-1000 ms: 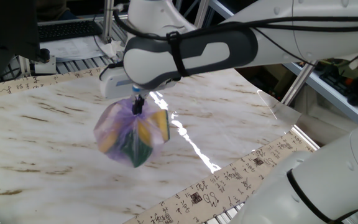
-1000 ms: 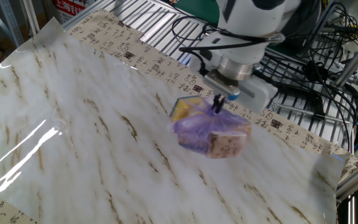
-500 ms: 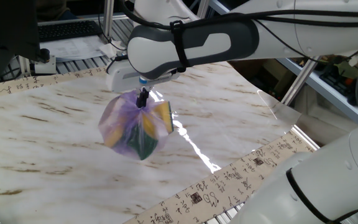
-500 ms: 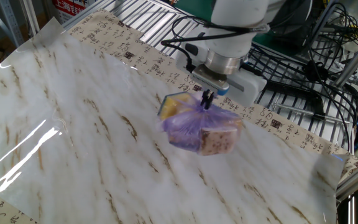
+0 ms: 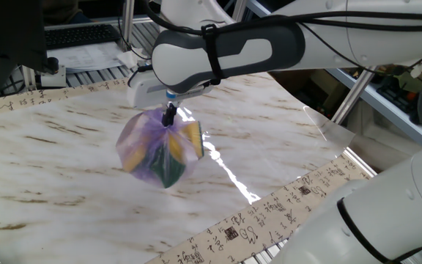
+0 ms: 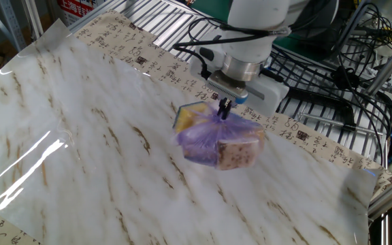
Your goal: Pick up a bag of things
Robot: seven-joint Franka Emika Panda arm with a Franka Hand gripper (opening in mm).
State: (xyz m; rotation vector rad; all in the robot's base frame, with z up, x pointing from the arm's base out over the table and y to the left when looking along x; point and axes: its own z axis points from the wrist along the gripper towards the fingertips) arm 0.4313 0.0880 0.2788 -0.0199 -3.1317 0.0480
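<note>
Bag [image 5: 158,152], lumpy see-thru purple plastic w/ yellow + green sponges, hangs from my gripper [image 5: 169,117], jaws pinched on its knot. Marble-look table [image 5: 64,139] below; metal rack [image 6: 318,109] at 2 o'clock.

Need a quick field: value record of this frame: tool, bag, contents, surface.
tool: tool, shut on the knot of the bag
bag: bag of things, translucent pale purple, hanging below the tool
bag contact: appears lifted off the table, hard to confirm
contents: yellow and dark green pieces visible through the plastic
surface: marble-patterned table with a printed border strip
</note>
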